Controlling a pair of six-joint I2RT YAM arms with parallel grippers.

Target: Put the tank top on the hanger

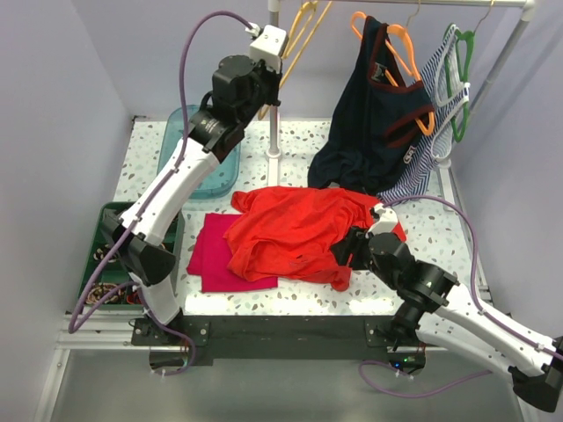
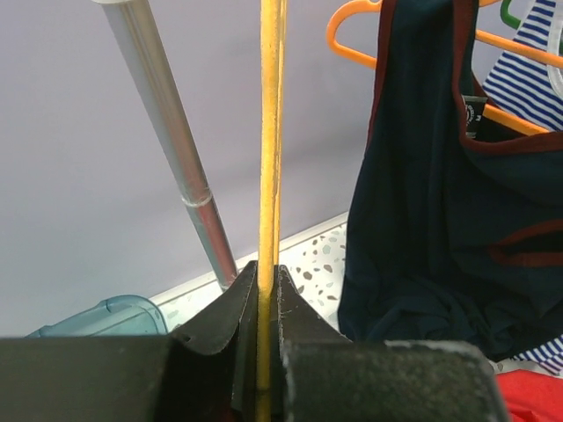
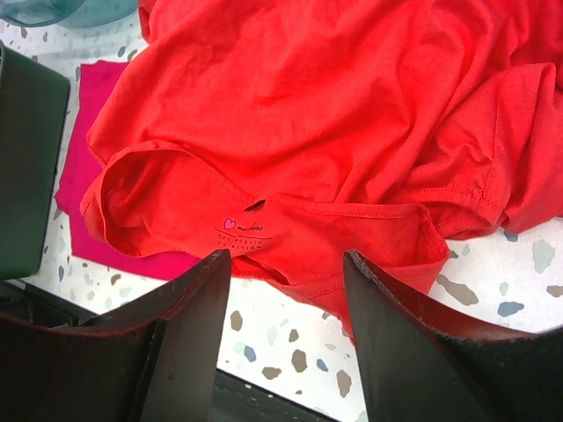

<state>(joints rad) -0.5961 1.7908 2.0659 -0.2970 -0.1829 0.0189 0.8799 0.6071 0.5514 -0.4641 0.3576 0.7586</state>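
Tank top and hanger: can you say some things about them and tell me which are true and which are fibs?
1. The left gripper is shut on the pale yellow hanger. True.
2. The tank top is already on the hanger. False: it lies crumpled on the table.
3. The right gripper grips the tank top. False: it is open near the hem, holding nothing.
4. The tank top covers part of the magenta cloth. True.
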